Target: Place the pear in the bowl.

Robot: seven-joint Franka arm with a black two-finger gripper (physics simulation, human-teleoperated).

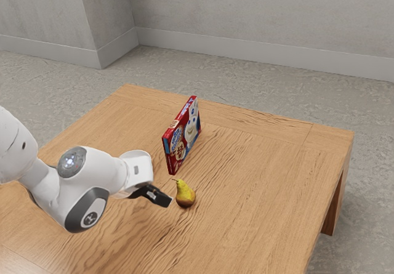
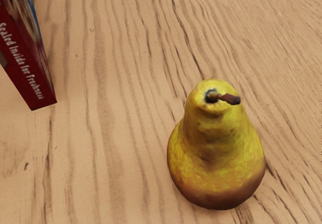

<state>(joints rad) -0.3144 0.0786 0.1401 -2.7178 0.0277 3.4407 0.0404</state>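
Hand [image 1: 161, 196] beside pear [image 1: 184, 194]; clenched or released, cannot tell.
Pear stands upright, well inside the tabletop's [image 1: 258, 175] visible edges; hand sits low, presumably to align a grasp.

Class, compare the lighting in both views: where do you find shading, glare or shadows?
Exterior view: soft light overall, a small bright glint on the round grey joint cap, and darker shade on the brown wooden table leg; wrist view: gentle shading on the rounded yellow-brown pear, no strong glare, no hard-edged shadow beside it.
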